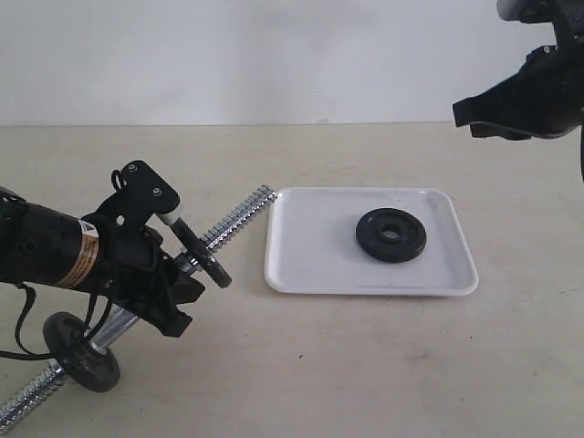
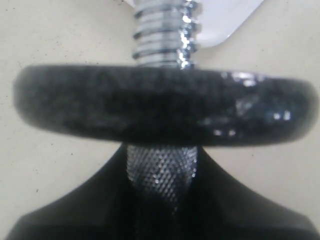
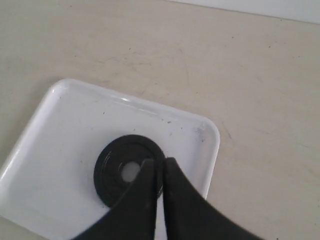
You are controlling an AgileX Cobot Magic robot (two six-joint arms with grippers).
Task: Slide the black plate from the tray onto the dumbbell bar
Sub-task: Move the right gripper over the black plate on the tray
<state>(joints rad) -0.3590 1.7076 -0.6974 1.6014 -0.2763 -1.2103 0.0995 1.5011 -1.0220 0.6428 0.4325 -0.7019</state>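
Left gripper is clamping the dumbbell bar; right gripper, fingers together, is high up, to the right of the black plate. Descending unopened onto the plate, it would risk nudging it across the tray.

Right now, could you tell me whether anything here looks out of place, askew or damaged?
Nothing looks spilled or damaged. The dumbbell bar, gripped by the left hand, lies at a slant with its threaded tip near a corner of the tray; the black plate lies flat inside it.
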